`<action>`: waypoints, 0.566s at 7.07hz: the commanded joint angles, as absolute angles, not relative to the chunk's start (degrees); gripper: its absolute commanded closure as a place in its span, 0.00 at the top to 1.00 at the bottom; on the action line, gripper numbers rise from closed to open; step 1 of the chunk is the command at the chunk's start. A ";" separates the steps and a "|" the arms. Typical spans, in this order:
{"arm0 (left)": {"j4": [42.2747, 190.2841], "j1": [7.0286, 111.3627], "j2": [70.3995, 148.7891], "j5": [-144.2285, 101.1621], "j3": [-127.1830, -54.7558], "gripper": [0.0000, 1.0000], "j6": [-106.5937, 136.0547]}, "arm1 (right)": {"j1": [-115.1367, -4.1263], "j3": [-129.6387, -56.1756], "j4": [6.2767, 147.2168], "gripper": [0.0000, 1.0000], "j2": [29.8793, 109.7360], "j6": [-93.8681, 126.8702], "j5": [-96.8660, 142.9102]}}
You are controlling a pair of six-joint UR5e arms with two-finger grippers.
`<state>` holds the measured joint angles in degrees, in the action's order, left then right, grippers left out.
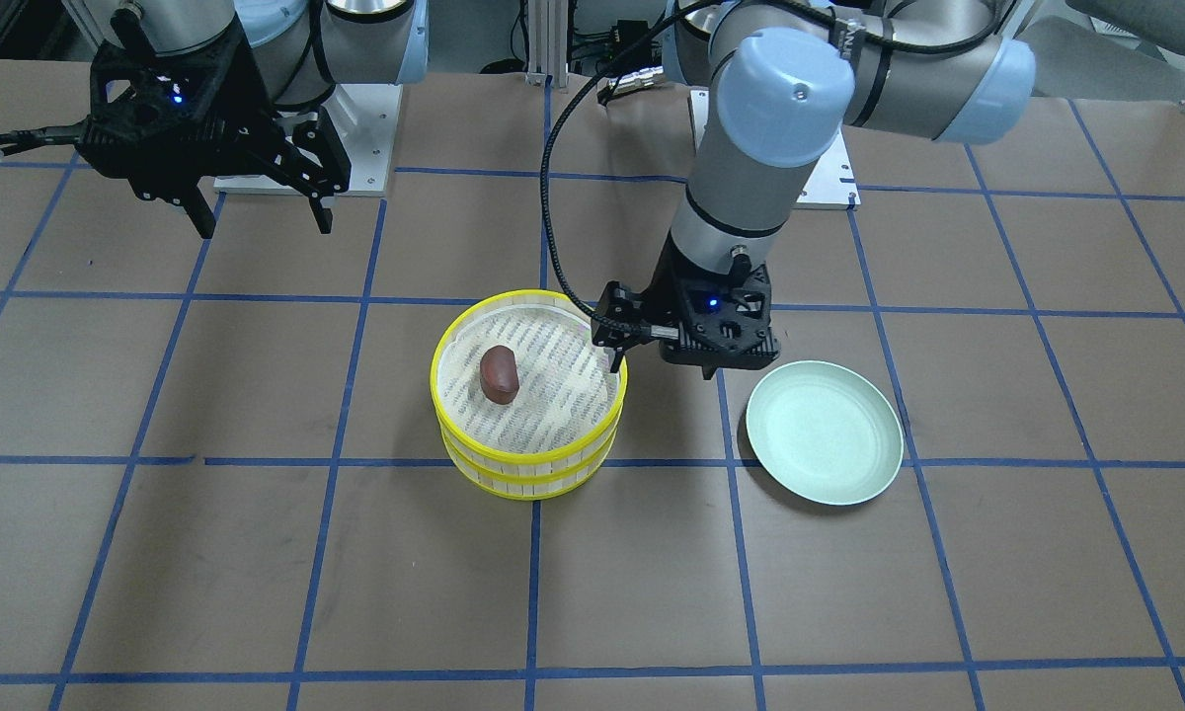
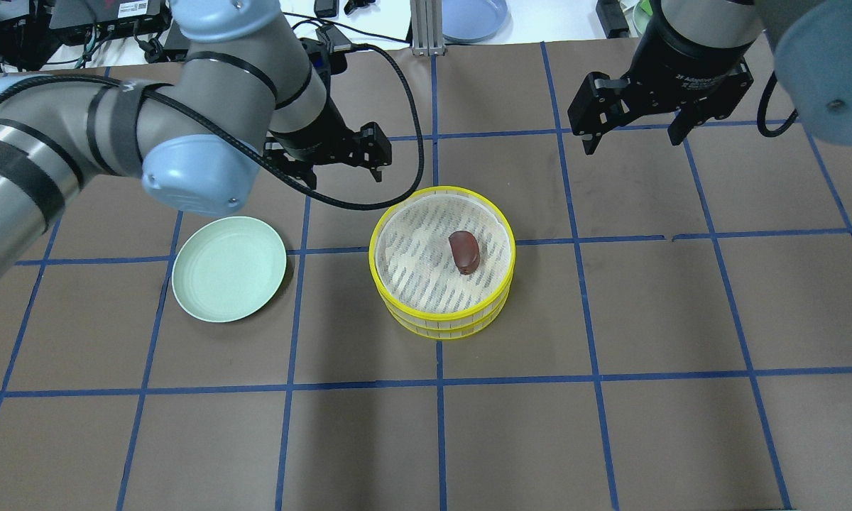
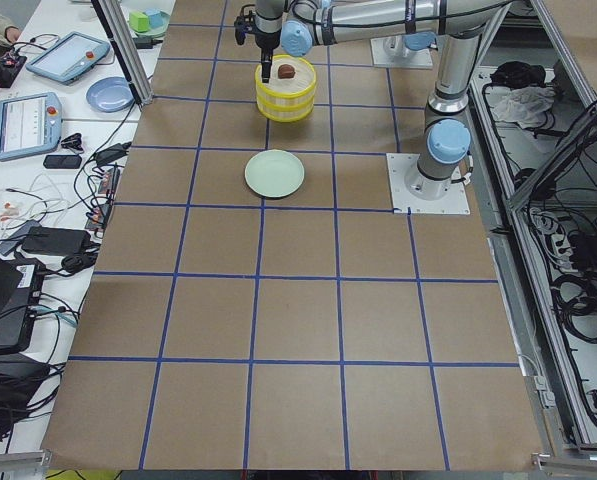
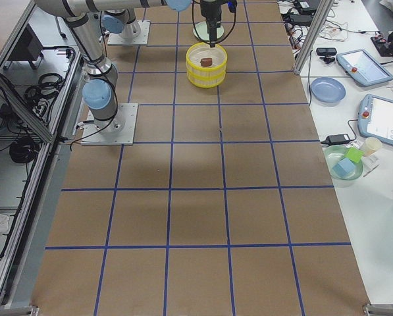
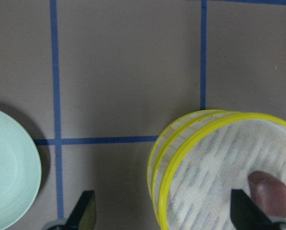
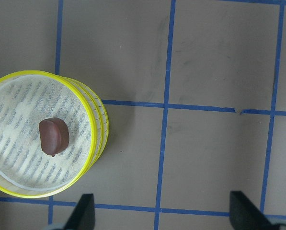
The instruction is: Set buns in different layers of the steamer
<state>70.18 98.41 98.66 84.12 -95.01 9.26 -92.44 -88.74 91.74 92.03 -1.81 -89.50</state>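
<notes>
Your reddish-brown bun (image 2: 463, 251) lies on the top steamer tray (image 2: 373, 248), which is stacked on the lower tray (image 2: 440, 332). The left gripper (image 2: 346, 177) hovers just beside the stack, jaws apart and empty; the right gripper (image 2: 632, 142) hangs well apart, jaws spread too. No cream bun shows. Placing looks finished, so your next move is likely to lift clear.

Two steamer layers (image 2: 437, 321), one bun (image 2: 463, 252), one plate (image 2: 228, 270)

Silver-grey arms (image 2: 35, 163), pale-blue joint caps (image 2: 199, 174), black cables (image 1: 545, 193).
</notes>
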 commanded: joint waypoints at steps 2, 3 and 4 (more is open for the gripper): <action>86.63 93.70 92.48 91.61 -87.30 1.00 5.64 | -92.46 -88.77 91.76 1.00 92.02 -1.85 -89.47; 87.09 93.78 91.16 91.41 -87.36 1.00 5.63 | -92.46 -88.77 91.76 1.00 92.02 -1.85 -89.56; 87.19 93.87 90.01 91.23 -87.36 1.00 5.71 | -92.46 -88.77 91.76 1.00 92.02 -1.93 -89.65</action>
<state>86.38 93.90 91.54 90.82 -87.69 5.82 -92.46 -88.77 91.76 92.02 -1.87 -89.55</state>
